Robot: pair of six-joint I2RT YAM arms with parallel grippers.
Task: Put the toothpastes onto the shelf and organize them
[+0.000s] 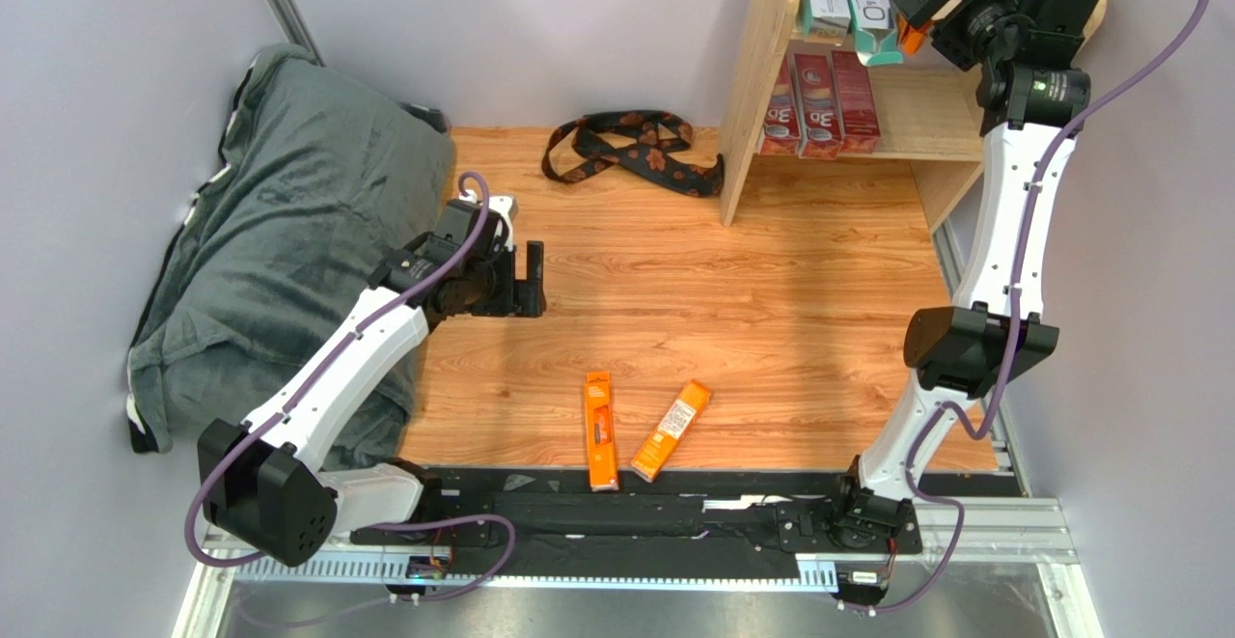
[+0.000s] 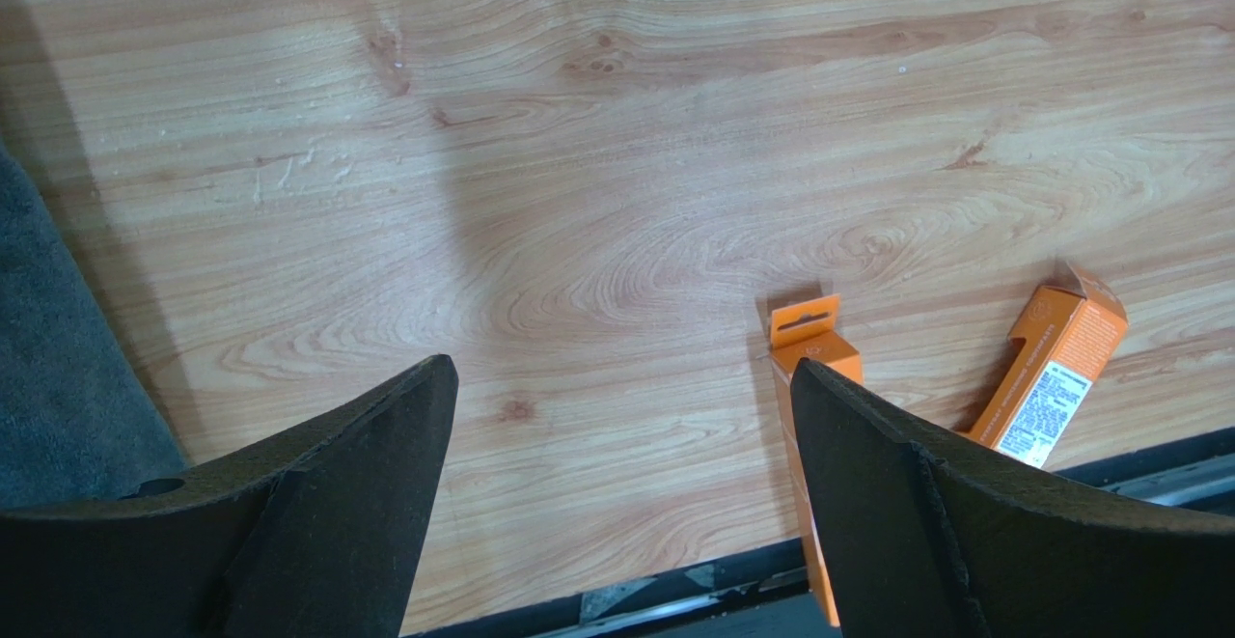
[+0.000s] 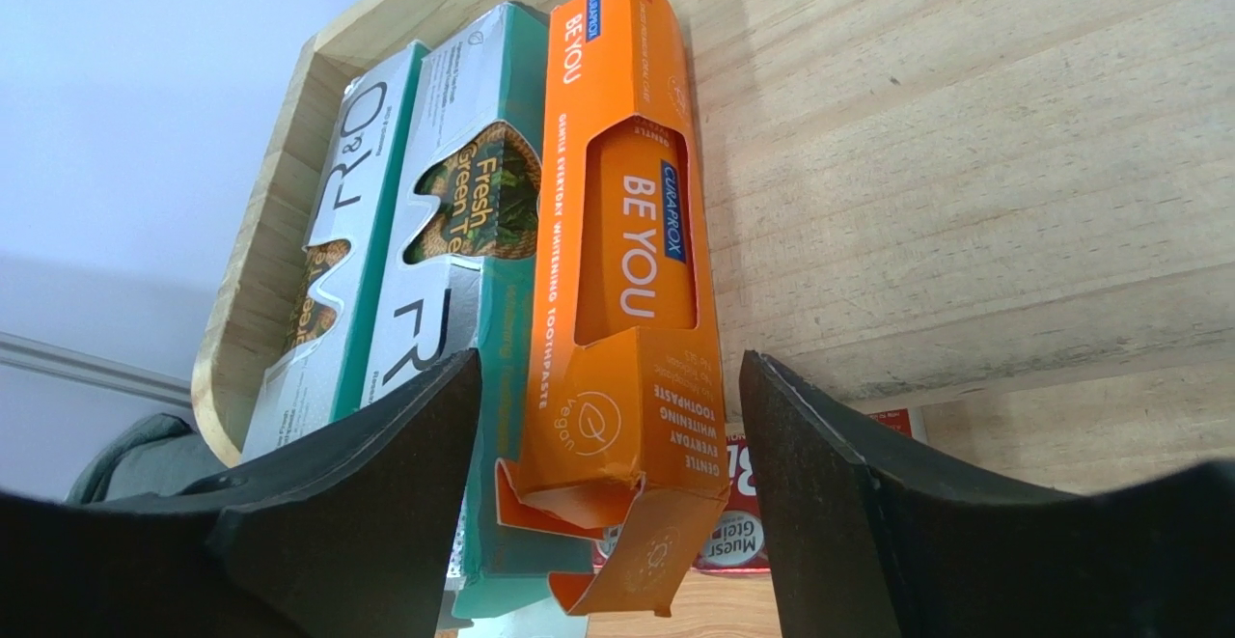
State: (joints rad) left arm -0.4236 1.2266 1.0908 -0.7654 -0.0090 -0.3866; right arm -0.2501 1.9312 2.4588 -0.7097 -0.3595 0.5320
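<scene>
Seemingly the release step: right pincer (image 3: 606, 366) spread, an orange toothpaste (image 3: 624, 233) between its jaws, lying on the shelf (image 3: 942, 160) top. Next, likely — withdraw, then fetch the two orange boxes (image 1: 600, 428) on the bench (image 2: 580, 160), nearer my base than the spread left pincer (image 2: 621, 375) and to its right.

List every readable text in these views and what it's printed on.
"BE YOU": orange box, printed twice
"CURAPROX": same box
"EVERYDAY WHITENING TOOTHPASTE": same box, small print
"Fresh Green Te", cut off at its end: teal box
"R&O": silver-white box
"3D": dark red boxes
Too small to read: white label on the loose orange boxes; print on the red box below.
</scene>
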